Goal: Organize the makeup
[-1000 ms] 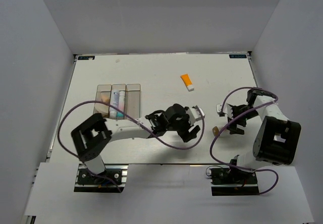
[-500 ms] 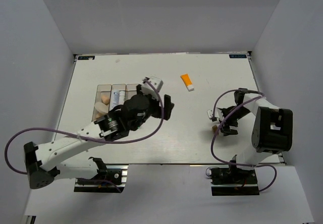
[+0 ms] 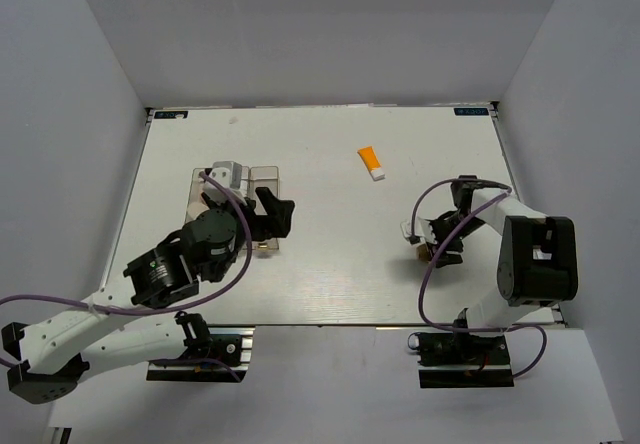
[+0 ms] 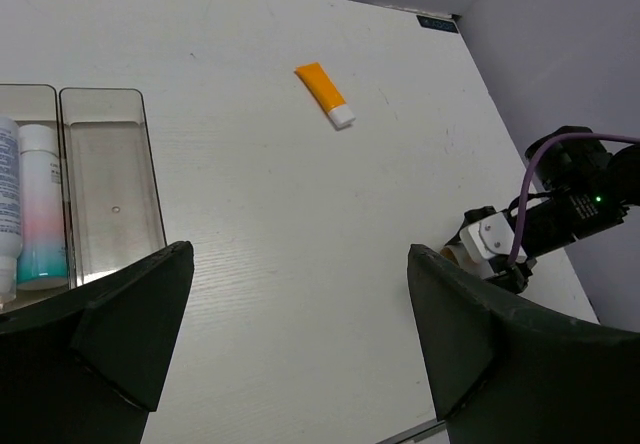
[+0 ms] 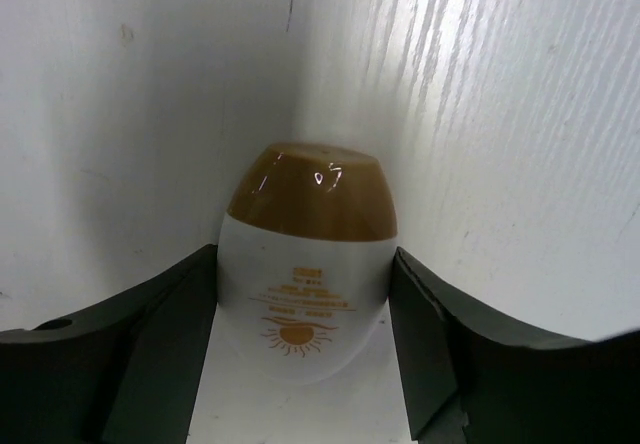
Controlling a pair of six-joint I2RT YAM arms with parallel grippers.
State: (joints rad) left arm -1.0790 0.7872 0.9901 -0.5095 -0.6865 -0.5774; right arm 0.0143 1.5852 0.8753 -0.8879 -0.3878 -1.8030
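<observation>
Right wrist view: the white sunscreen bottle with the brown cap sits between the jaws of the right gripper [image 3: 432,246]. Both jaws are against its flanks, brown cap away from the wrist, and I read that as clamped on it. It looks to be down on the tabletop [image 4: 300,224], right side, well apart from the organizer [image 4: 150,164]. So the step in hand is the bottle pickup. Next you need a straight lift, then a carry across to the left. The bottle is smooth and rounded, so it could squirt out if the grip is off-centre — keep the lift slow.

On the left gripper [image 4: 300,364] the jaws are wide apart with nothing in them, hanging over the tabletop just beside the organizer's right compartment, which is bare. The middle compartment holds the white tube with teal end [image 4: 40,219]. The orange white-capped tube [image 4: 323,95] lies loose toward the far side of the tabletop, apart from both arms — your likely left-arm target. Drop over it, set the jaws across its narrow width, close, then place it in the bare compartment. I can't tell what the left compartment holds.
</observation>
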